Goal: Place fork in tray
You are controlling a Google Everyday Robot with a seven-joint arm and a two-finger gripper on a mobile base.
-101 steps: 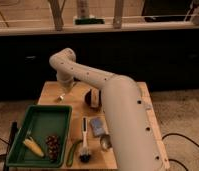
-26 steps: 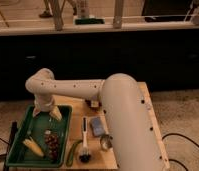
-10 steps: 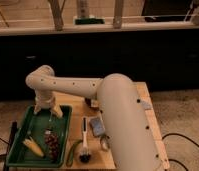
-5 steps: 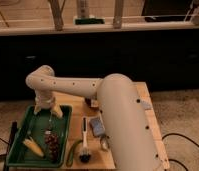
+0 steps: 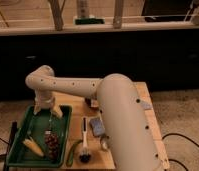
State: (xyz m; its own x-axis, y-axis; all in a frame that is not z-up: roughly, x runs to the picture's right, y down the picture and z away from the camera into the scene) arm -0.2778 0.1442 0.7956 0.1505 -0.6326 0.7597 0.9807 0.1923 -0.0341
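Observation:
The dark green tray [image 5: 66, 131] sits at the table's front left. My gripper [image 5: 47, 109] hangs just above the tray's far end, its two fingers [image 5: 56, 111] spread apart with nothing seen between them. A thin pale streak on the tray floor [image 5: 29, 132], below the gripper, looks like the fork, though it is faint. My thick cream arm [image 5: 118, 115] crosses the table from the right and covers much of it.
In the tray lie a yellow corn cob [image 5: 33, 147] and dark grapes [image 5: 52, 142]. Right of the tray are a green vegetable [image 5: 73, 153], a white-handled brush with a dark head [image 5: 84, 136], a grey-blue sponge [image 5: 97, 125] and a small metal cup [image 5: 104, 144].
The gripper has moved from the table's back to the left, over the tray's far end. Over the last second it has barely moved.

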